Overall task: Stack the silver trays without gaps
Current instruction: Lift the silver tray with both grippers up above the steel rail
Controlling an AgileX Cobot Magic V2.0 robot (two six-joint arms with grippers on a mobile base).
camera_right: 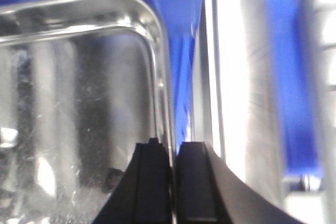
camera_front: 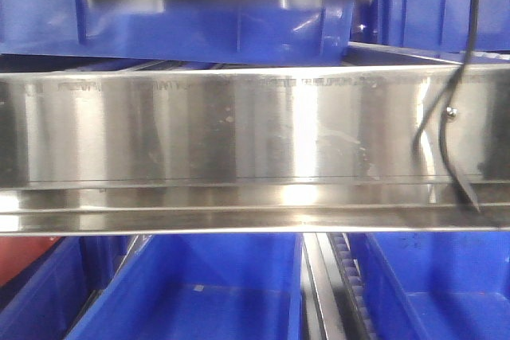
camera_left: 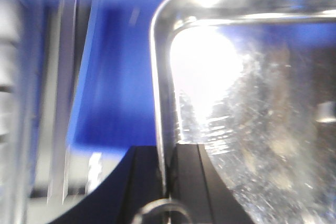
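Left gripper (camera_left: 167,156): the black jaws are pinched on the thin rim of a silver tray (camera_left: 262,145), at the bottom centre of the left wrist view
Tray, left wrist view: the right half is filled by it, with its rounded corner at the upper centre and blue plastic behind
Right gripper (camera_right: 173,153): the jaws are clamped on a tray rim at the bottom centre
Tray, right wrist view: the left half is taken up by its scratched floor (camera_right: 79,103)
Same tray or two: cannot be told
Shelf rail (camera_front: 239,125): stretched across the middle of the front view
Blue bins (camera_front: 199,292): seen above and below the rail
Black cable (camera_front: 470,29): hung over the rail's right end
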